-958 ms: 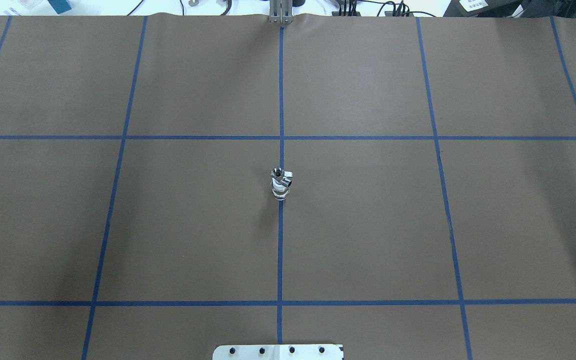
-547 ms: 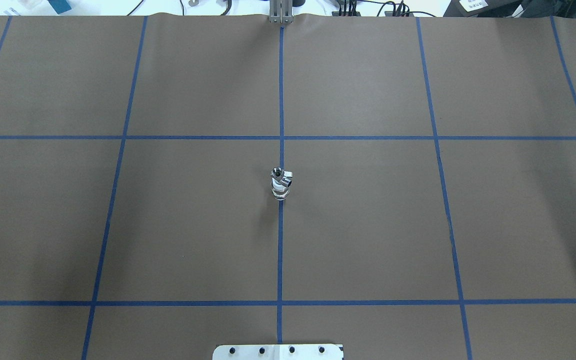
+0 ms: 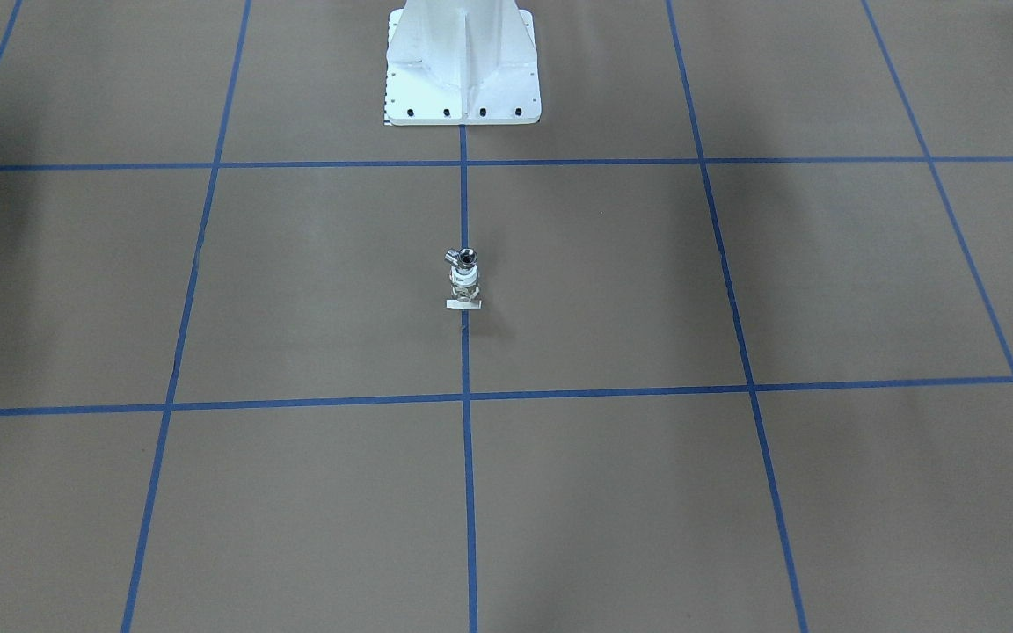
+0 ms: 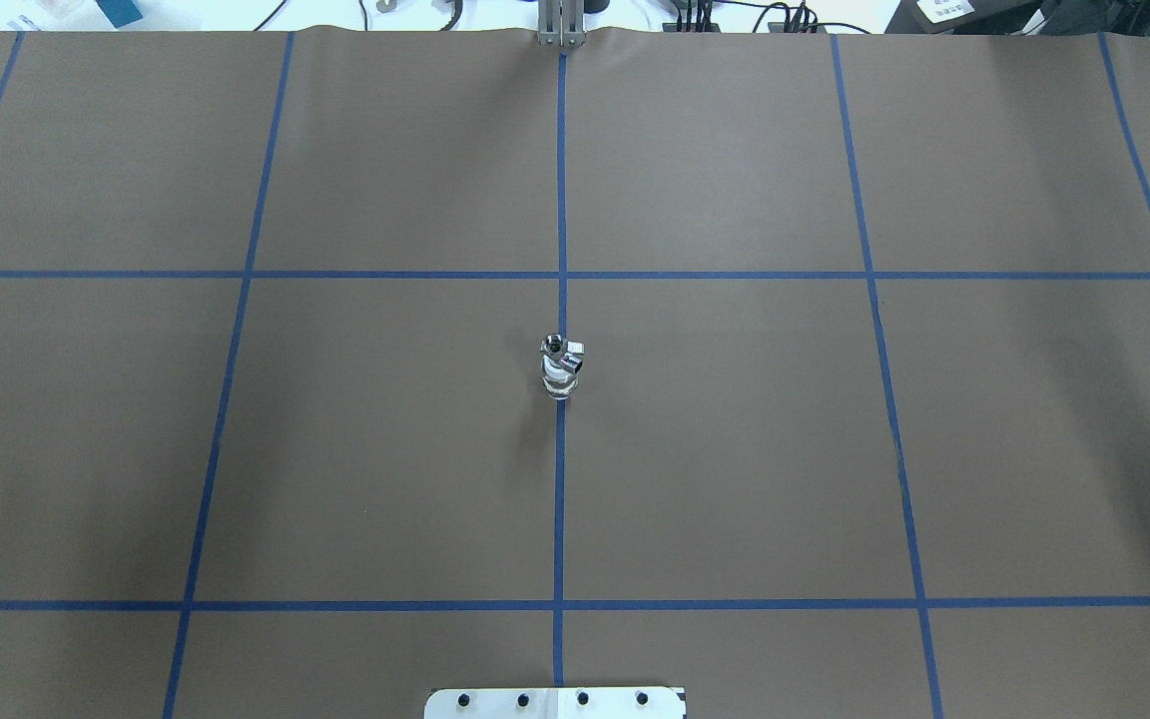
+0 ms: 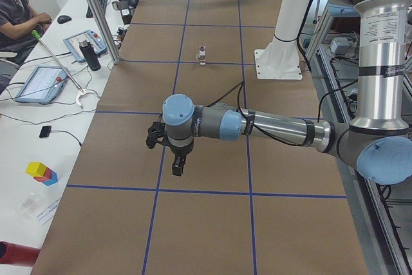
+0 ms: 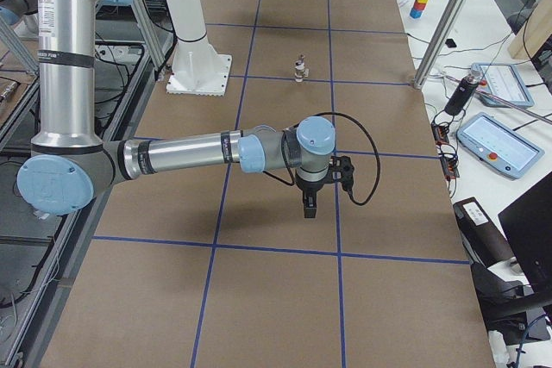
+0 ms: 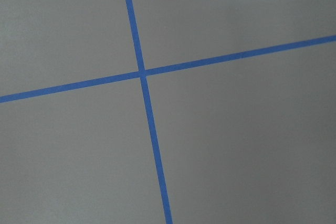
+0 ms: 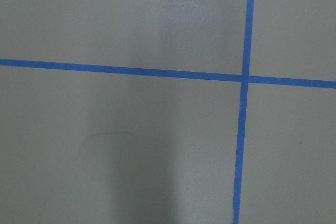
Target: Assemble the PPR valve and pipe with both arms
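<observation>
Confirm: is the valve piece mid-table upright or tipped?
Upright. The valve piece stands on end on the table, chrome head uppermost in every exterior view.

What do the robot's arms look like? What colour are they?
Both the left arm and the right arm are shiny silver-grey tubes joined by round light-blue caps. Each ends in black jaws, with a thin black cable looping beside it. The upright tubes carry small dark lettering, too small to read.
</observation>
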### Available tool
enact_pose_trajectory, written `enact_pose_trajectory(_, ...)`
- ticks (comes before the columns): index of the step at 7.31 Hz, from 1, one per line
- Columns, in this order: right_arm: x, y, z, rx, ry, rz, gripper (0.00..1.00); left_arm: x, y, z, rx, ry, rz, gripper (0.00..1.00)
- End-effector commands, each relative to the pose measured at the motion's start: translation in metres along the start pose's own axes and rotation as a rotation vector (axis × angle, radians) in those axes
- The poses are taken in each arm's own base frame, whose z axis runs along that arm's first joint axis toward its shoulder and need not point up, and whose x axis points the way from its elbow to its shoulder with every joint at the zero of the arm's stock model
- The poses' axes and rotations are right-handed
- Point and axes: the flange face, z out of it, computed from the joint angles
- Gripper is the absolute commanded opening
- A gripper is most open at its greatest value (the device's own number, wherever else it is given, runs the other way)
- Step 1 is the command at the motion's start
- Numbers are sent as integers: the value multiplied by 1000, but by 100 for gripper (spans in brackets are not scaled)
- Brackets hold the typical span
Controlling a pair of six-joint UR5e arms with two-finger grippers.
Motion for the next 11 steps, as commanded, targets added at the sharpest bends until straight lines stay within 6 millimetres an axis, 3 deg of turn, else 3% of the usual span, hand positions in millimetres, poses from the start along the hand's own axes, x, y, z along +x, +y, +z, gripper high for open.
enact_pose_trajectory(1, -5, -2, -5, -14, 3, 7, 100, -3, 3, 3, -8, -2, -7, 100)
enact_pose_trajectory(4, -2, -1, -12, 0, 5, 14, 100, -11, 5, 8, -20, -32, -18, 100)
enact_pose_trajectory(11, -2, 3, -15, 6, 12, 15, 100, -3, 1, 2, 27, -31, 32, 100)
